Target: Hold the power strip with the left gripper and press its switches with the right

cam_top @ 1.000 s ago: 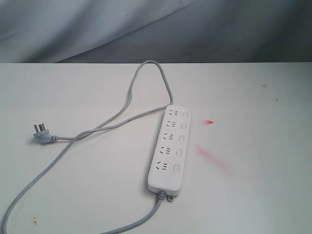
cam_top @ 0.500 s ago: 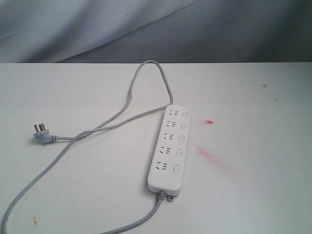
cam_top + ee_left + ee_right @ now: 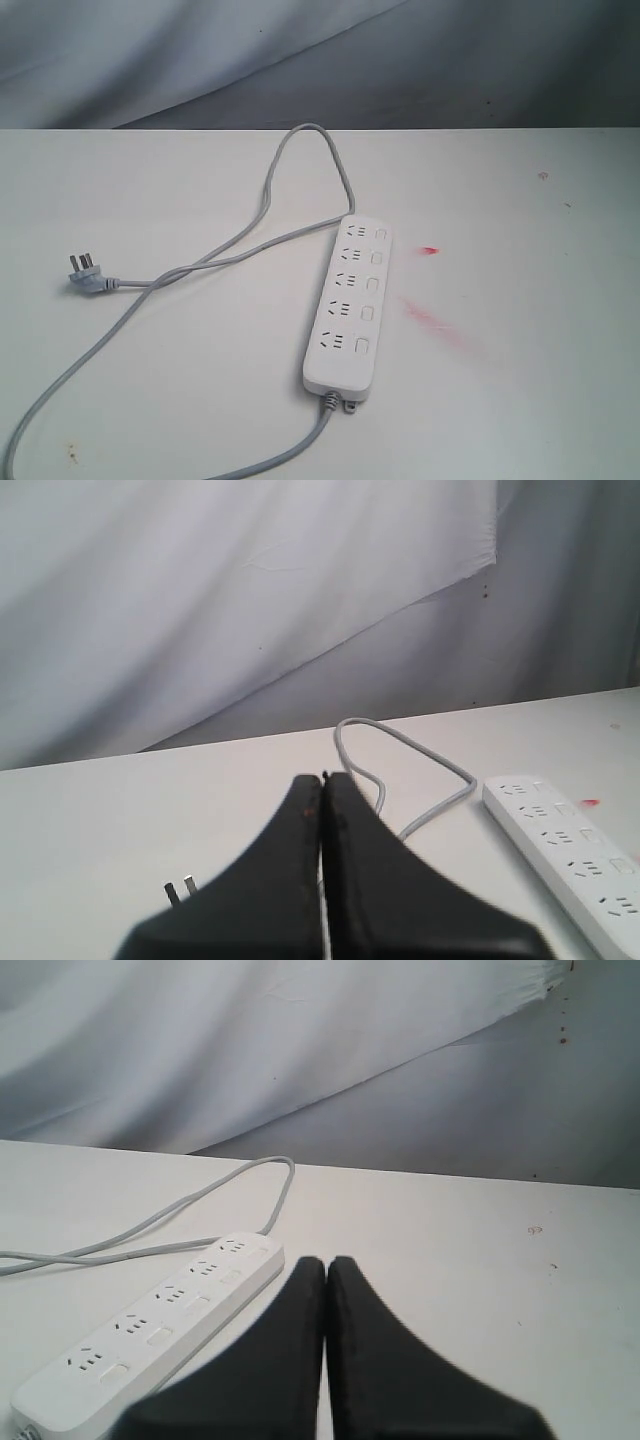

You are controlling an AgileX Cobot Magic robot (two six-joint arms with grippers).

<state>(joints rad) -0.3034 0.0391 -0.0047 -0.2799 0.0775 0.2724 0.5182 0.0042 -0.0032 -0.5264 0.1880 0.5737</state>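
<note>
Power strip: one, white, flat near the middle of the table, running near to far, with five socket rows and five switches along its right side. One grey cord loops far, then left to one plug; its near stretch is cut off at the frame edge. Two red smears lie just right of the strip. Left gripper and right gripper hang above the table, fingers pressed together, empty, apart from the strip; only their black fingers show.
</note>
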